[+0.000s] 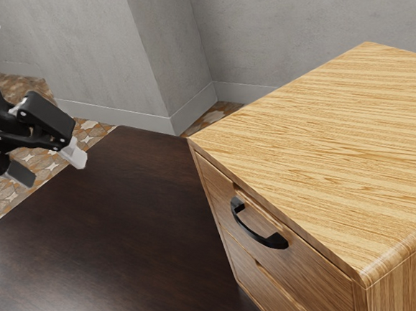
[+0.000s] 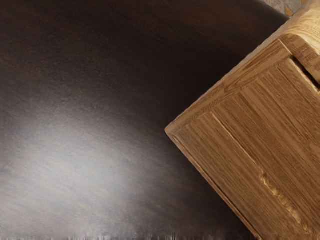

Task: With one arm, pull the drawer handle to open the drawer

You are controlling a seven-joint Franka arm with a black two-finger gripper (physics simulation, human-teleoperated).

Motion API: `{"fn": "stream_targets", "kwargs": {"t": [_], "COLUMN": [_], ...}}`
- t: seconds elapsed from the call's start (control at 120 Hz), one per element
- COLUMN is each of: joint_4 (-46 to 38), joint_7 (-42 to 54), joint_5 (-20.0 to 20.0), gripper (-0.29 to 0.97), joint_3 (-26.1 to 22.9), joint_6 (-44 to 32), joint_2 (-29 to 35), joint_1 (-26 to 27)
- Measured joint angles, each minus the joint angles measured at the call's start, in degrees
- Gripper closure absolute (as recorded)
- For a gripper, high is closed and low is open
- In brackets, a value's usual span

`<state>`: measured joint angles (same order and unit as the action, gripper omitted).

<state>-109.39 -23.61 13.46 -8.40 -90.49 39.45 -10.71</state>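
the arm is reaching in from the exterior view's nine o'clock side, and its black tool (image 1: 48,164) is hanging above the dark counter (image 1: 114,242) with its fingers (image 1: 75,154) spread and nothing between them. the wooden cabinet (image 1: 336,138) is standing on the counter toward three o'clock, well apart from the tool. the upper drawer (image 1: 221,187) is facing the open counter, and its front is looking level with the cabinet's face, so it is appearing shut. the black handle (image 1: 257,227) is sitting on that front, running along it, at roughly four o'clock from the tool, with nothing touching it. a patterned tile floor (image 1: 2,193) and a grey wall (image 1: 149,45) are showing behind the counter. in the wrist view the hand is looking down on the counter (image 2: 100,125), with a corner of the cabinet (image 2: 260,150) lying ahead of it.
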Motion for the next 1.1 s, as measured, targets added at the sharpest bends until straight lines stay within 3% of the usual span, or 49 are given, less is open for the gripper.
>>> {"fn": "stream_targets", "kwargs": {"t": [0.15,0.375,0.6,0.733,0.875,1.1], "joint_4": [-13.42,-17.68,-18.07,-18.49,-18.58,-19.15], "joint_7": [-0.44,-4.09,-8.43,-13.18,-21.29,-31.22], "joint_5": [3.92,8.4,10.11,14.54,16.65,20.23], "gripper": [0.0,0.0,0.0,0.0,0.0,0.0], "joint_3": [-2.86,-0.06,-3.09,-1.91,-1.2,-10.45], "joint_6": [-13.79,-25.2,-28.5,-29.22,-29.67,-29.98], "joint_2": [7.31,9.73,9.01,9.37,9.8,8.96], "joint_1": [2.64,3.91,3.6,3.93,4.94,2.83]}}
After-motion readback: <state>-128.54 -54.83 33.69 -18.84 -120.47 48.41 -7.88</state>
